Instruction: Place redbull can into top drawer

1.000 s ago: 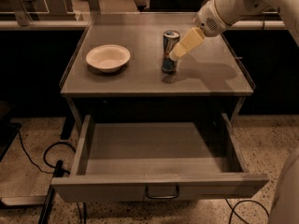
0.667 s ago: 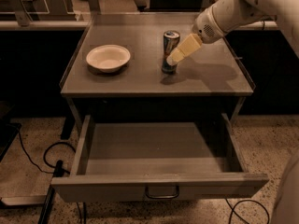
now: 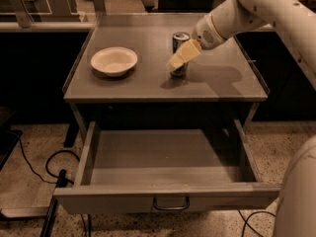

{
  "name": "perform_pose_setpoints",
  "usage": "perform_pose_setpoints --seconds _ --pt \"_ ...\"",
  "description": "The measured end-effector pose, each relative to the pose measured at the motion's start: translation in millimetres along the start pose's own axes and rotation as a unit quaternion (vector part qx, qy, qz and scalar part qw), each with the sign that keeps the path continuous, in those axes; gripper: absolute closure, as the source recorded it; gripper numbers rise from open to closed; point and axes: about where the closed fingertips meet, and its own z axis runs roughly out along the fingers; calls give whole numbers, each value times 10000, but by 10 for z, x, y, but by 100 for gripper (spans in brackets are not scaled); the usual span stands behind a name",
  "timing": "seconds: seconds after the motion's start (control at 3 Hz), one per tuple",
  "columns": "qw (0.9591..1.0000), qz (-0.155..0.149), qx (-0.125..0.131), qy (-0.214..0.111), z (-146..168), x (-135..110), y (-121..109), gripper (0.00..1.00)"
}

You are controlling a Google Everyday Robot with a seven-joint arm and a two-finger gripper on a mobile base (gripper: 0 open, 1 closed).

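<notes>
The counter (image 3: 217, 80) carries two things, and under its front edge the top drawer (image 3: 108, 199) is pulled out wide, with nothing lying inside that I see. My arm comes in from the upper right and slopes down to the left over the counter. The white bowl (image 3: 114, 60) sits on the left part, well apart from my work. The can (image 3: 177, 43) stands upright on the counter, a little right of the middle, its long axis vertical. My end effector (image 3: 177, 62) is at the can's side, crossing its middle part from the right, so the can lies directly at my tip. I cannot tell if the end effector is spread around it or already pinching it. From the can, the drawer lies forward and lower, toward the camera.
</notes>
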Motion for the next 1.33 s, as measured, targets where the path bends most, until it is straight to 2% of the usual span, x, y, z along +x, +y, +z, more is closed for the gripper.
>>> perform_pose_setpoints --seconds 0.33,0.67,1.33 --pt "9999 -24 -72 -71 86 -92 6 0" --pt "9999 -25 -72 -72 86 -93 6 18" --pt "9999 -25 -73 -72 87 -93 6 66"
